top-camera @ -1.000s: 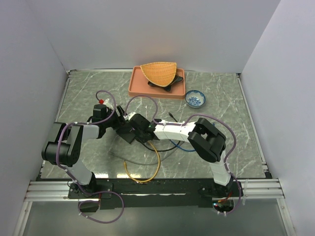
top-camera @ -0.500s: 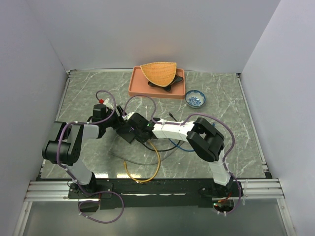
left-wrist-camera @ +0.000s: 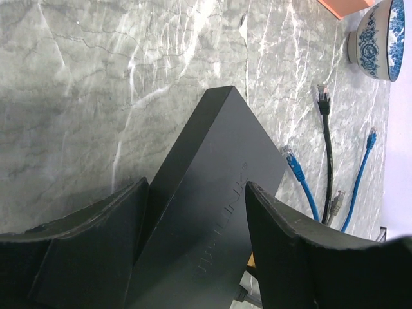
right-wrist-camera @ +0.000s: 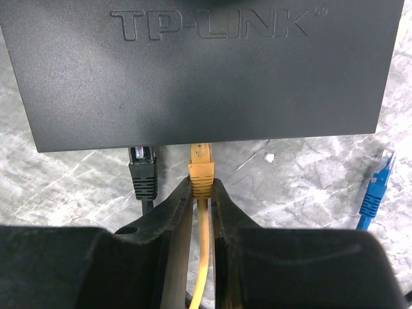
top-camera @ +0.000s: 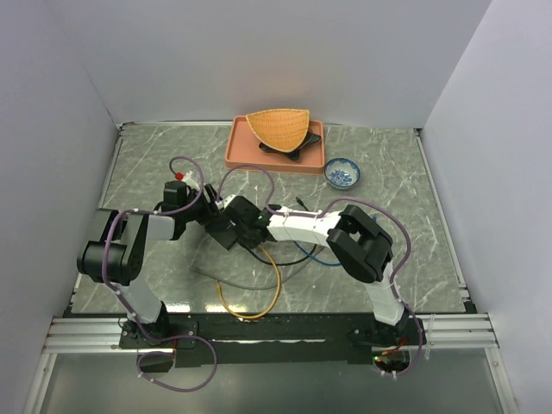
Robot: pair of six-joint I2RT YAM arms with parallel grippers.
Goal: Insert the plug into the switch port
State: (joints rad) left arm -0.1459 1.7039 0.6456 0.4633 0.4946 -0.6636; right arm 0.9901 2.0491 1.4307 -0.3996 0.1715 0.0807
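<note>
Writing: "TP-LINK" embossed on the top face of the switch (right-wrist-camera: 199, 71), plain to read in the right wrist view. The same lettering runs slantwise in the left wrist view, only partly legible. No other text seen.

Switch: flat on the table (top-camera: 155, 164), centre-left of the overhead frame, under both grippers.

Plug (right-wrist-camera: 200, 168): yellow, tip at the switch's lower edge in the right wrist view, clip tab showing. Depth in the port cannot be told. A black plug (right-wrist-camera: 143, 168) sits just left of it at the same edge. A blue plug (right-wrist-camera: 380, 170) lies loose at the far right.

Right gripper (right-wrist-camera: 201, 199): pinched on the plug and its yellow cable from below. Forearm runs leftward from a bent elbow at right of centre in the overhead frame.

Left gripper (left-wrist-camera: 196, 190): fingers (left-wrist-camera: 109, 238) astride the switch, one on each side. Whether they clamp it cannot be told. Arm folded at lower left, forearm reaching right.

Beyond, upper centre overhead: tray (top-camera: 237, 151) with basket (top-camera: 278, 127), and a bowl (top-camera: 342, 173) to its right.
</note>
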